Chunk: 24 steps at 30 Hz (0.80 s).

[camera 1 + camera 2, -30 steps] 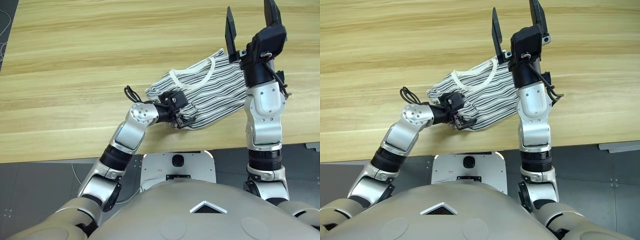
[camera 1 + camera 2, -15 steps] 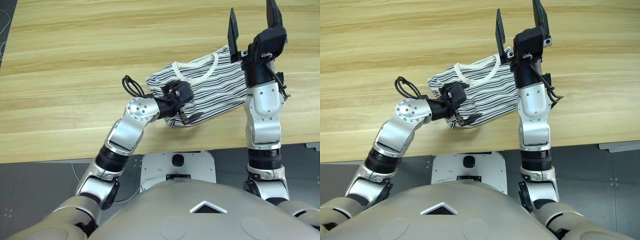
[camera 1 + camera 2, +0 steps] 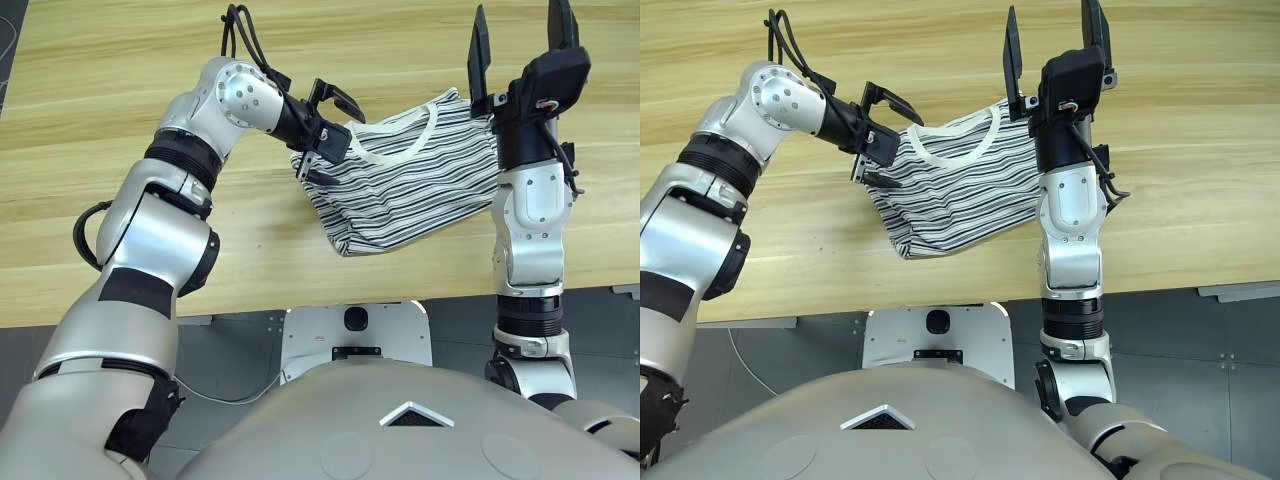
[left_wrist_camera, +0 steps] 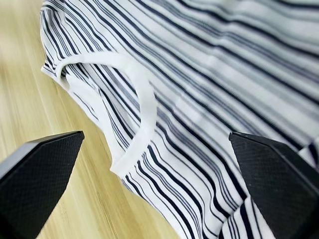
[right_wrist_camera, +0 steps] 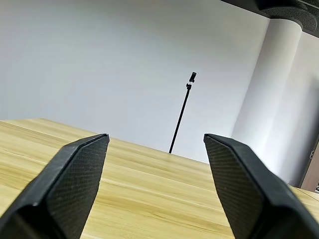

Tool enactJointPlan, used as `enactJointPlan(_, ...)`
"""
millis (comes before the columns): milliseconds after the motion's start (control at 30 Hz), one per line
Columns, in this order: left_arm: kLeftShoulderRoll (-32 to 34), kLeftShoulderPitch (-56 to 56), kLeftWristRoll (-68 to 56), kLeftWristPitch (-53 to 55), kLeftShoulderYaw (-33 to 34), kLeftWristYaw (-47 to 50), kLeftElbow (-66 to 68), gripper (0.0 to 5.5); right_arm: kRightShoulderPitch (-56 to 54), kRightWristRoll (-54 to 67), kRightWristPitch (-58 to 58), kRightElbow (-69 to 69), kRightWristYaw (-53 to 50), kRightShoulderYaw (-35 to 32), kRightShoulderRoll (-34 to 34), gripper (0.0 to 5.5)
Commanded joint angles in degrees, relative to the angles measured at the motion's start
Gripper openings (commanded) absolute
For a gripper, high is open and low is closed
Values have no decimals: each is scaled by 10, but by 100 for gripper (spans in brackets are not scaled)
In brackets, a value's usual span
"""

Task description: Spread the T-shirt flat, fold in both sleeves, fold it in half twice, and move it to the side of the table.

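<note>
The striped T-shirt (image 3: 410, 185) with a white collar (image 3: 395, 145) lies bunched in a folded heap on the wooden table (image 3: 90, 60), near its front edge. My left gripper (image 3: 338, 140) is open at the shirt's left edge, beside the collar, with its fingers on either side of the cloth's border. In the left wrist view the collar (image 4: 142, 107) and stripes lie between the open fingers (image 4: 40, 164). My right gripper (image 3: 515, 50) stands open and upright, raised above the shirt's right end with nothing in it. The right forearm hides part of that end.
Bare wood stretches far to the left and behind the shirt. The table's front edge (image 3: 250, 315) runs just below the shirt's lowest corner (image 3: 345, 248). A thin black stand (image 5: 182, 112) rises beyond the table's far side.
My left arm swung from the shirt's front edge up and over to its left side by the collar. The shirt shifted and its front corner lies flat on the table. The right arm barely moved.
</note>
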Motion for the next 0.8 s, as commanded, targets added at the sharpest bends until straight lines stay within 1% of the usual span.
enactJointPlan(33,-15,-23,101,-34,-53,106,58,547,-3,3,-2,-10,1,6,6,353)
enactJointPlan(133,-20,-13,146,-47,-77,157,76,547,-3,5,-3,-12,2,5,6,353)
enactJointPlan(233,-22,-4,162,-45,-86,158,88,547,-2,5,-5,-9,1,3,6,353)
enactJointPlan(333,-14,24,129,-8,-62,66,104,547,-2,5,-4,-11,0,2,6,353)
enactJointPlan(433,-2,64,76,35,-21,-41,110,547,0,5,-4,-14,-3,-2,5,353)
enactJointPlan(500,4,94,43,71,4,-80,105,547,1,4,-4,-15,-5,-4,6,353)
enactJointPlan(600,21,143,17,122,21,-89,87,547,2,5,-6,-13,-6,-8,6,353)
enactJointPlan(700,11,198,-19,170,41,-48,36,547,3,5,-8,-11,-7,-12,5,353)
enactJointPlan(800,-11,275,-84,265,71,-25,-91,547,0,4,-10,-8,-9,-14,5,353)
